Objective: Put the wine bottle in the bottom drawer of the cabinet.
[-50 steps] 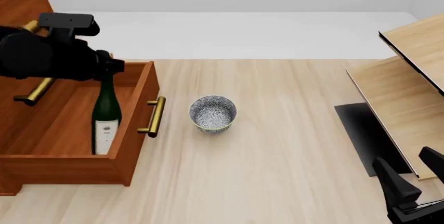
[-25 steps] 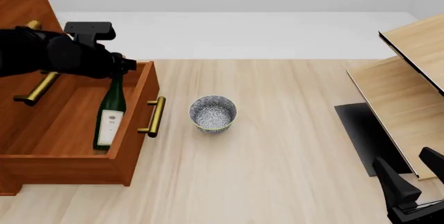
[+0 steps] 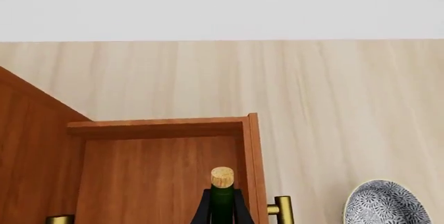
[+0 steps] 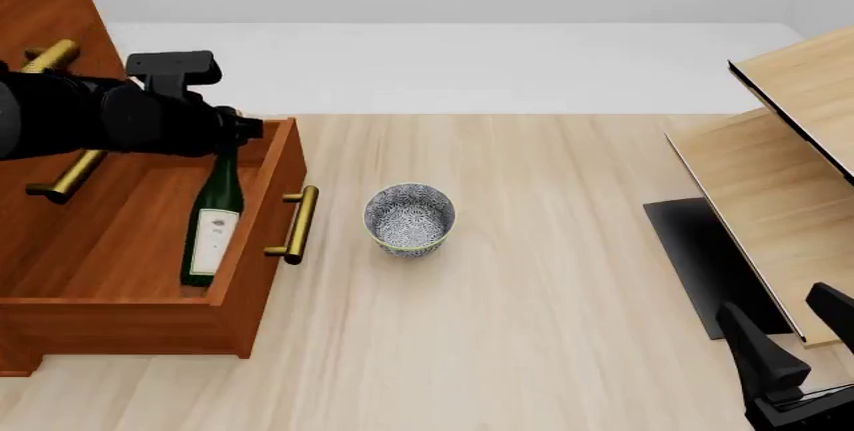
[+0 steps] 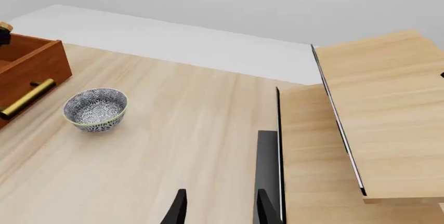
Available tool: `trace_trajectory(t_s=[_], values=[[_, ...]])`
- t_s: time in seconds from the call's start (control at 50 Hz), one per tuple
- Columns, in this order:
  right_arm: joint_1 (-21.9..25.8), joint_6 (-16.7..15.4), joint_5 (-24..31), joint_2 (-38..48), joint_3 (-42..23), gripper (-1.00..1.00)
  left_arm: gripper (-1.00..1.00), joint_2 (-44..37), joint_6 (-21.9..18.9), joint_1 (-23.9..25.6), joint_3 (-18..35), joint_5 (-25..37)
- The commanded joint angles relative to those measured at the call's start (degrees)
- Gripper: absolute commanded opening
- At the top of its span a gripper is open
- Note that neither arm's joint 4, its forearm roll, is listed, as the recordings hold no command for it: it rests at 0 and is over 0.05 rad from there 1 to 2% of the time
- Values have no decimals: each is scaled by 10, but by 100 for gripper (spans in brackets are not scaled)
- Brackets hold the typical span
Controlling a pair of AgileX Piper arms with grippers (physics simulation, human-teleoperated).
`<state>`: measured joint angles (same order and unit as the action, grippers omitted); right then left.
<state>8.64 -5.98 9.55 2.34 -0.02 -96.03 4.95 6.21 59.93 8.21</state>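
The wine bottle (image 4: 211, 229) stands tilted inside the open bottom drawer (image 4: 274, 186) of the reddish-brown cabinet (image 4: 40, 11), its base on the drawer floor and its neck leaning toward the drawer's front wall. My left gripper (image 4: 224, 137) is shut on the neck just under the cork. In the left wrist view the black fingers (image 3: 203, 209) hug the green neck below the tan cork of the wine bottle (image 3: 222, 176). Near the table's front right corner my right gripper (image 4: 774, 306) stands open and holds nothing; the right wrist view shows the right gripper (image 5: 220, 211) over bare tabletop.
A patterned bowl (image 4: 410, 218) sits on the table just right of the drawer's brass handle (image 4: 296, 223). A pale-wood shelf unit (image 4: 787, 141) fills the right side, with a black mat (image 4: 697, 251) at its foot. Upper drawer handles (image 4: 60, 176) jut out above the open drawer.
One second ago the bottle stood upright; it has since tipped with its neck toward the drawer front. My left arm shifted slightly in the last half second. The right arm is still.
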Motion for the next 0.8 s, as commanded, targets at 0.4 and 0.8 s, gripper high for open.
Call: trace_trajectory(t_s=[0.4, 0.8], values=[[-2, 0, 0, -1, 0, 100, -100, -45, 11, 3, -61, 35], [-1, 0, 1, -1, 0, 100, -100, -41, 7, 1, -60, 37]])
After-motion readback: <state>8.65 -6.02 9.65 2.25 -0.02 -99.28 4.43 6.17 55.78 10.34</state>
